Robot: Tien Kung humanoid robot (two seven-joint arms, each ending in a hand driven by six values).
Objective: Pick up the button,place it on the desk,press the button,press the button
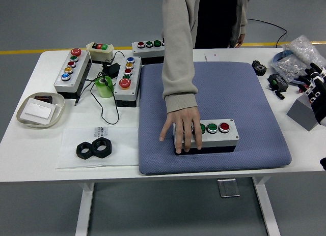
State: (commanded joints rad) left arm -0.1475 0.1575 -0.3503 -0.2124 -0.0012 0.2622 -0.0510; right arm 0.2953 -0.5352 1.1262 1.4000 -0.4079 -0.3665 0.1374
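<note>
A grey button box (pixel 218 135) with green and red buttons showing lies on the blue mat (pixel 229 88), near its front edge. A person's hand (pixel 183 125) reaches from the far side and rests on the box's left end, covering its left buttons. My right hand (pixel 317 91) is at the picture's right edge, well right of the mat, with fingers spread and holding nothing. My left arm is out of view.
Other button boxes stand at the back left (pixel 73 68), (pixel 127 79), (pixel 148 49), with a green tape roll (pixel 104 86) and cables. A white tray (pixel 26 116) and two black nuts (pixel 94 149) lie at the left. A grey block (pixel 305 111) and a parts bag (pixel 298 55) sit at the right.
</note>
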